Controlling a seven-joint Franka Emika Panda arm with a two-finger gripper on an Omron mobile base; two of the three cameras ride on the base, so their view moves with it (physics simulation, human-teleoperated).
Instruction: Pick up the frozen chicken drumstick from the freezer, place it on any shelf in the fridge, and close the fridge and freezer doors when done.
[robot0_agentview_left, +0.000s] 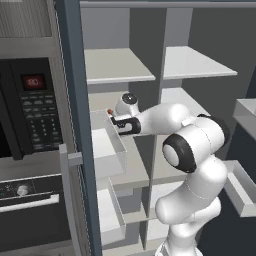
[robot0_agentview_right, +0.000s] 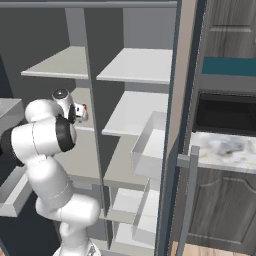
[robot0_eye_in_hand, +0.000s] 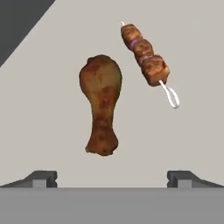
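Observation:
The frozen chicken drumstick (robot0_eye_in_hand: 101, 103) lies on a pale grey freezer shelf (robot0_eye_in_hand: 39, 113), thick end away from me and bone end toward my fingers. My gripper (robot0_eye_in_hand: 112, 177) hovers over it, open, with its fingertips (robot0_eye_in_hand: 43, 178) spread wide and nothing between them. In the base views the gripper (robot0_agentview_left: 112, 118) (robot0_agentview_right: 81, 113) reaches into the freezer's middle level, the narrower left half of the unit. The fridge's top shelf (robot0_agentview_left: 200, 62) (robot0_agentview_right: 137, 65) is bare. Both doors stand open: the freezer door (robot0_agentview_left: 75, 125) at left, the fridge door (robot0_agentview_right: 175, 125) at right.
A meat skewer (robot0_eye_in_hand: 144, 54) with a white ring end lies just right of the drumstick. A clear door bin (robot0_agentview_left: 107, 145) hangs close to my wrist on the freezer door. The fridge door carries bins (robot0_agentview_right: 150, 145). A microwave (robot0_agentview_left: 30, 105) sits left of the unit.

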